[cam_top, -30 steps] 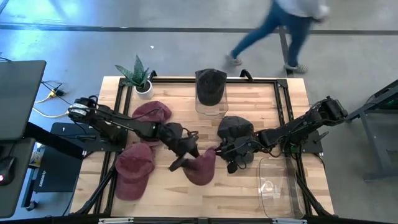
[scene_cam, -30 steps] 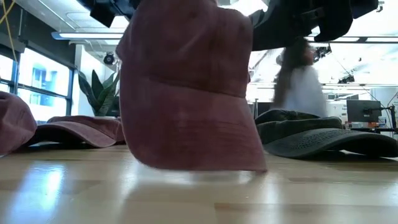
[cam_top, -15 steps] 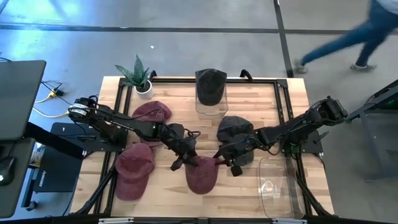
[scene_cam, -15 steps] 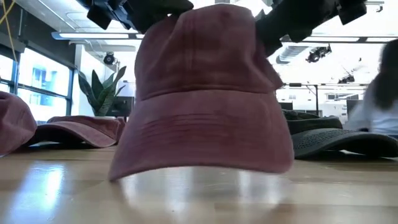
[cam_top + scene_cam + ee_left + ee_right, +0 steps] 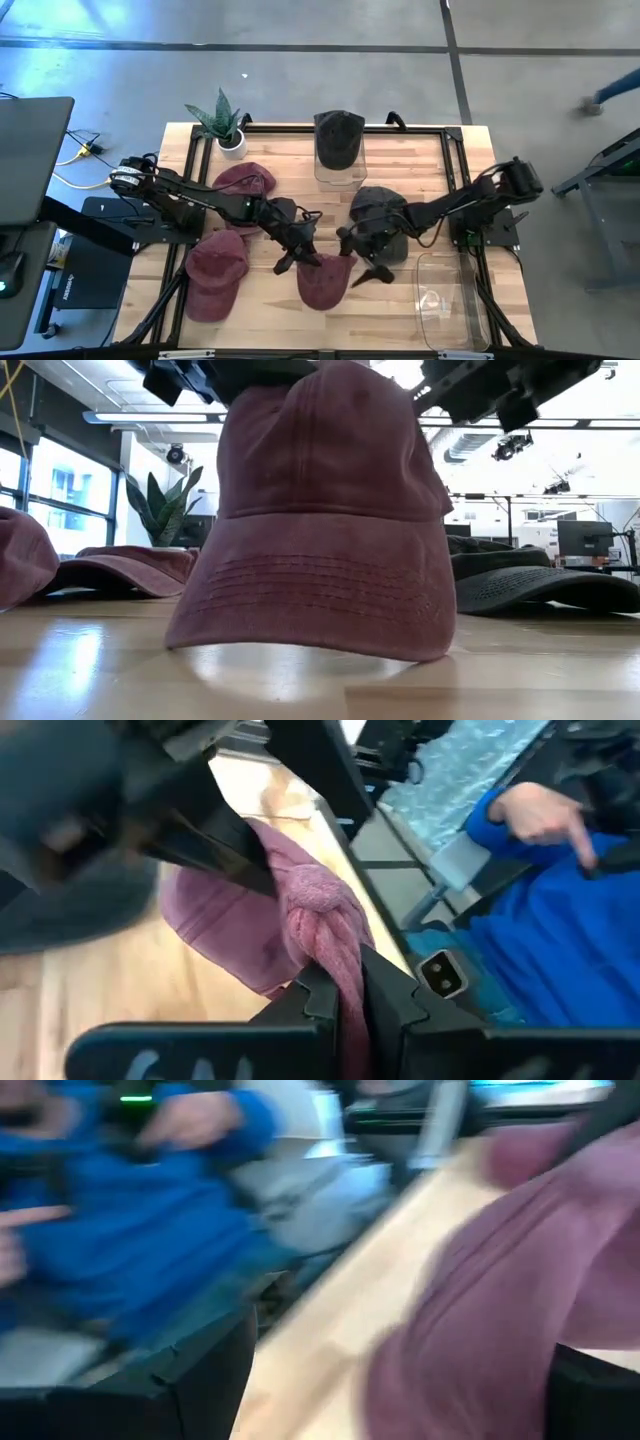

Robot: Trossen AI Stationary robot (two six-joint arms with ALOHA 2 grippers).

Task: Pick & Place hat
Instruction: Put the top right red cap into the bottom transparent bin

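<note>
Left to right across the worktop (image 5: 420, 300).

Behind the left claw (image 5: 292, 256), toward its arm's base: two maroon caps, one near the potted plant (image 5: 224, 122), one by the worktop's near-left edge. Neither touched.

Left claw is clamped on the maroon cap (image 5: 322, 280), with bunched fabric pinched between its fingers in the left wrist view. The pinch sits at the crown's rear, probably so the cap hangs brim-down and sets flat. In the low view the cap (image 5: 320, 520) appears to rest on the wood, brim toward the camera.

Right claw (image 5: 368, 262) is just beside the same cap on its other side, fingers spread and holding nothing. Likely there to steady or shape the crown, or backing off.

Behind the right claw: a dark grey cap (image 5: 378, 207) lying flat. Farther back, another dark cap (image 5: 338, 135) on a clear stand (image 5: 338, 172), probably the place target. A clear bin (image 5: 445, 300) sits at the near-right edge.

No readable brand, label or writing on any cap.

A person in a blue sleeve shows in both wrist views, beyond the worktop.
</note>
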